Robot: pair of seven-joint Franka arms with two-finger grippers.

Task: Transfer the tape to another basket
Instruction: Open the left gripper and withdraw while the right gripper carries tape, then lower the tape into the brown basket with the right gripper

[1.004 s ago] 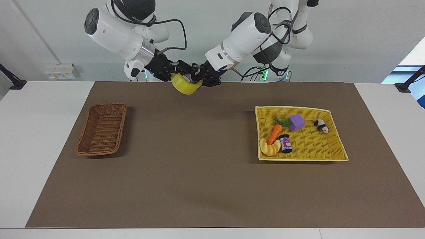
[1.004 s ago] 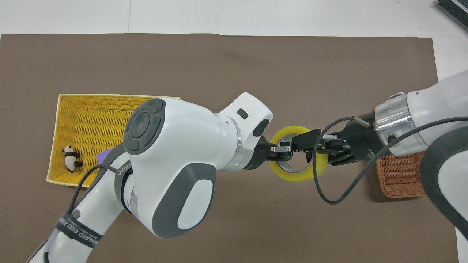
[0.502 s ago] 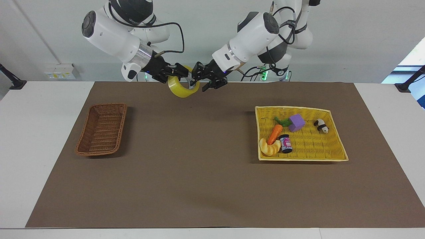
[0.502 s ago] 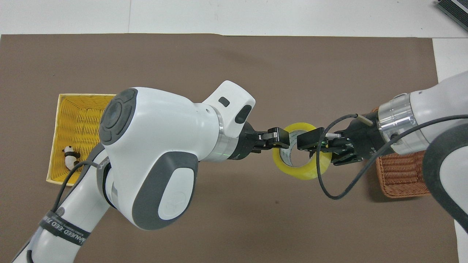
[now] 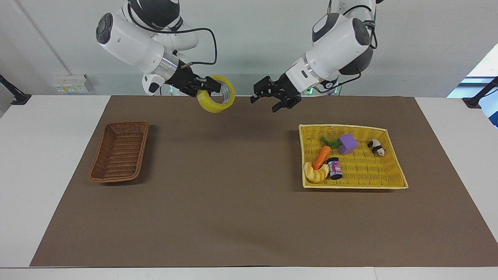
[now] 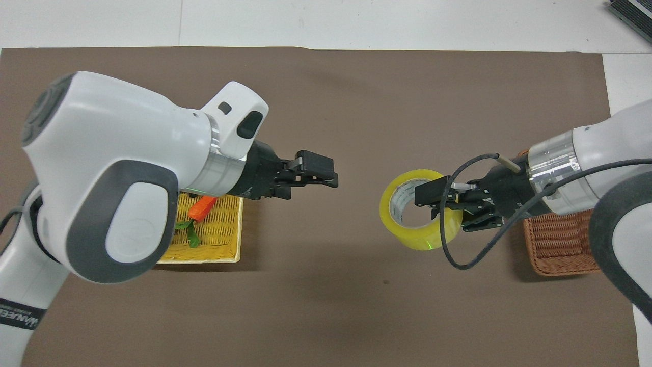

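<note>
A robotics lab test bench
Two white robot arms (image 5: 132, 35) stand against a bare pale wall (image 5: 249, 46), over a white bench (image 5: 39, 163) covered by a plain brown mat (image 5: 233, 202); a wall socket strip (image 5: 70, 83) and toy props in a yellow basket (image 5: 389, 182) suit a test setup

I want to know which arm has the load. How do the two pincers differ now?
The right pincer is shut on the tape, holding it up in the air; the left pincer is open and holds nothing. The right pincer is nearer the brown basket, the left nearer the yellow basket. Both hang above the mat.
</note>
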